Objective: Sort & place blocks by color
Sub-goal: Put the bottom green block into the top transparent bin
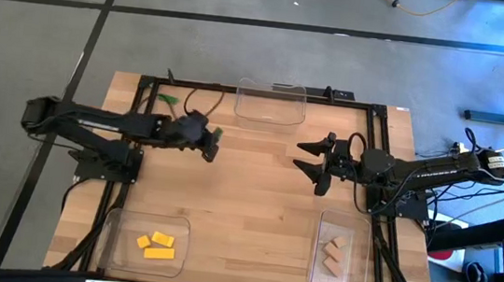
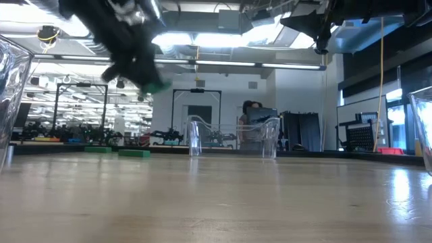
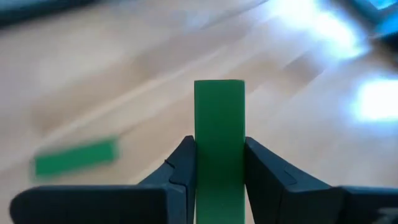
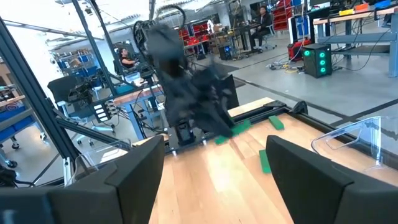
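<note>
My left gripper [image 1: 212, 144] is above the middle of the table, left of centre, shut on a green block [image 3: 219, 124]. That block also shows in the low view [image 2: 158, 86], high over the tabletop. More green blocks [image 2: 133, 153] lie flat on the table toward the far left; one [image 3: 76, 157] shows in the left wrist view. My right gripper [image 1: 298, 157] hovers open right of centre, fingers pointing toward the left arm and touching nothing. Yellow blocks [image 1: 157, 244] lie in the near left tray. Tan blocks [image 1: 334, 253] lie in the near right tray. My left gripper pinches the green block between its two fingers [image 3: 180, 168], on the block's two long sides [image 3: 202, 155]. The fingers lie along the block, and its free end [image 3: 219, 90] sticks out past the fingertips. The arm comes from the table's left, slanting down. The block is lifted clear of the table.
A clear tray [image 1: 270, 101] stands at the far edge, centre. Clear trays sit at the near left [image 1: 116, 230] and near right [image 1: 318, 270]. Bare wood [image 1: 254, 207] lies between the arms. Black frame rails [image 1: 379, 136] and cables border the table.
</note>
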`<state>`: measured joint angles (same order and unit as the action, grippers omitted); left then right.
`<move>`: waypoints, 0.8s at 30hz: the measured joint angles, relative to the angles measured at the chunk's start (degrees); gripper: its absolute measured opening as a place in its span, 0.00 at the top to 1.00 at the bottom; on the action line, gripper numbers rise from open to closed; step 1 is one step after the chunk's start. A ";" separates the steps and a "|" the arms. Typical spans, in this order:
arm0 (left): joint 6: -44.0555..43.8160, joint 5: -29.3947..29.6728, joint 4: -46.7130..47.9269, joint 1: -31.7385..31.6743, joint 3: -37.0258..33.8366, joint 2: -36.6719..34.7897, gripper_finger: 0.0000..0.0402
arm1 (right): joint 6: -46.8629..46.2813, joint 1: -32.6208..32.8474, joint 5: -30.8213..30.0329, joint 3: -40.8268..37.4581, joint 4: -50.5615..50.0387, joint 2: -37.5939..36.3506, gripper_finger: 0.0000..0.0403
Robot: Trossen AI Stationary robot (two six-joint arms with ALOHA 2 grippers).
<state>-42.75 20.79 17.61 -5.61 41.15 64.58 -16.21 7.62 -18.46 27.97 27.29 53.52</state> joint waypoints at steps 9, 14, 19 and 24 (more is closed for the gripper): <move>13.47 -5.85 -27.34 6.22 0.07 -3.49 0.79 | -2.93 0.00 0.00 0.00 0.93 0.00 0.30; 16.33 -11.42 -41.71 6.43 0.15 0.49 0.79 | -4.54 0.00 0.51 0.00 4.10 1.63 0.30; 16.04 -12.11 -48.80 6.42 0.15 4.18 0.79 | -6.79 0.02 0.52 0.00 10.29 4.88 0.30; 15.34 -13.50 -54.15 6.41 0.15 6.42 0.79 | -8.84 0.00 0.08 0.00 15.74 8.69 0.30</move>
<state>-27.41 7.29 -36.54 0.80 41.30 71.00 -25.05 7.62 -18.38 27.97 43.03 62.21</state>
